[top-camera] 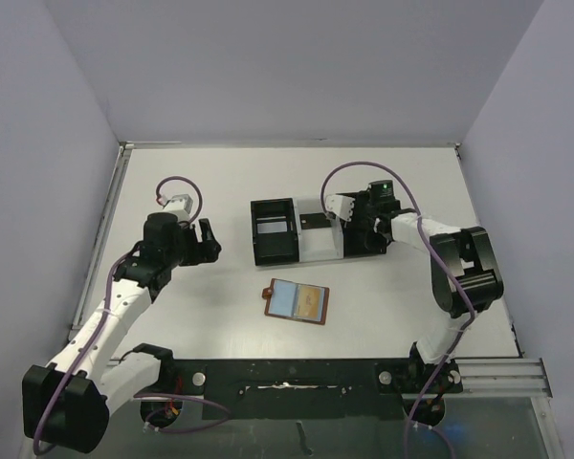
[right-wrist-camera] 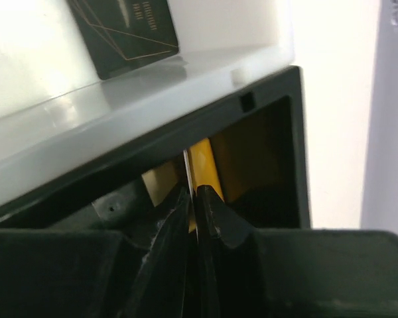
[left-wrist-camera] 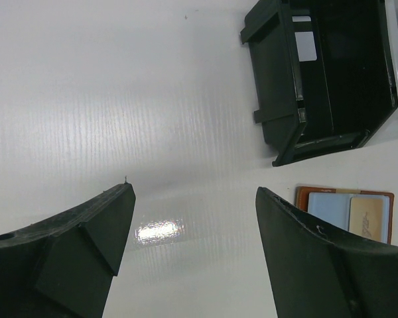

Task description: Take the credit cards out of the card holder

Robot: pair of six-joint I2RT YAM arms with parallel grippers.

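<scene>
**Helper:** What's in your right gripper?

**Me:** My right gripper (right-wrist-camera: 194,195) has its fingers pinched almost together on a credit card (right-wrist-camera: 202,165), held by its thin edge. It hangs down inside the black end box of the tray (right-wrist-camera: 119,112). More gold shows behind it. I cannot tell if that is another card or just shine.

**Helper:** How will a card like that behave?

**Me:** I think it is light, stiff and slippery. It should not bend, but it could slide out. Pinching the flat faces near one end looks best to me.

**Helper:** What is close by?

**Me:** The tray's white wall is just beside my fingers. A small black card (right-wrist-camera: 126,33) lies in the white middle box. I should not bump either.

**Helper:** Any more cards?

**Me:** Yes. The card holder (top-camera: 297,301) lies open on the table (top-camera: 411,306) near the tray. A second credit card (top-camera: 309,304) is tucked flat in its pocket. The holder looks light and may slide when I pull.

**Helper:** And your other hand?

**Me:** My left gripper (left-wrist-camera: 194,192) is wide open and holds nothing. It is over the table, near the holder.
</scene>
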